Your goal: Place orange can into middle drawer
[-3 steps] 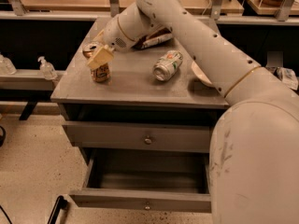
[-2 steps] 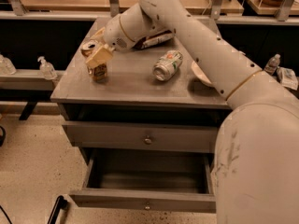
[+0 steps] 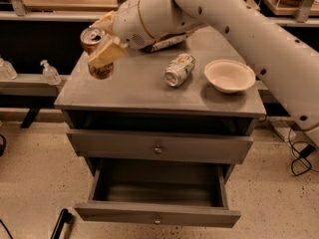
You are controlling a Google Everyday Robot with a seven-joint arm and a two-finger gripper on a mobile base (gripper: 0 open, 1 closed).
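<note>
1. Count: 2 cans, 1 bowl, 1 packet, 2 drawer fronts, 2 bottles, 1 arm w/ 1 gripper.
2. Cans: orange can (image 3: 98,59) at the left edge of the grey surface (image 3: 149,94). Silver can (image 3: 179,69) w/ green-white print lies on its side near the middle, well apart from the orange one.
3. Bowl (image 3: 229,75): pale, upright, just right of the silver can, not touching it.
4. Packet (image 3: 168,42): partly hidden behind the arm (image 3: 239,19), toward the back of the surface.
5. Drawers: upper drawer (image 3: 119,146) is closed. Middle drawer (image 3: 119,214), below it, is pulled out toward the camera, inside visible. Each has a small round knob at centre.
6. Bottles: 2 clear ones on the low ledge left of the cabinet, one w/ pump (image 3: 50,72), one at the frame edge (image 3: 6,68).
7. Gripper (image 3: 101,46): at the surface's left side, above its front-left corner area. Jaws are clenched on the orange can, w/ one tan finger (image 3: 107,53) across the can's front and the other behind it.
8. Orange can vs jaws: sits between them, tilted, silver top w/ tab leaning up-left past the fingers, lower body sticking out below. Its base is clear of the surface.
9. Orange can vs middle drawer: up and left of the opening, well apart.
</note>
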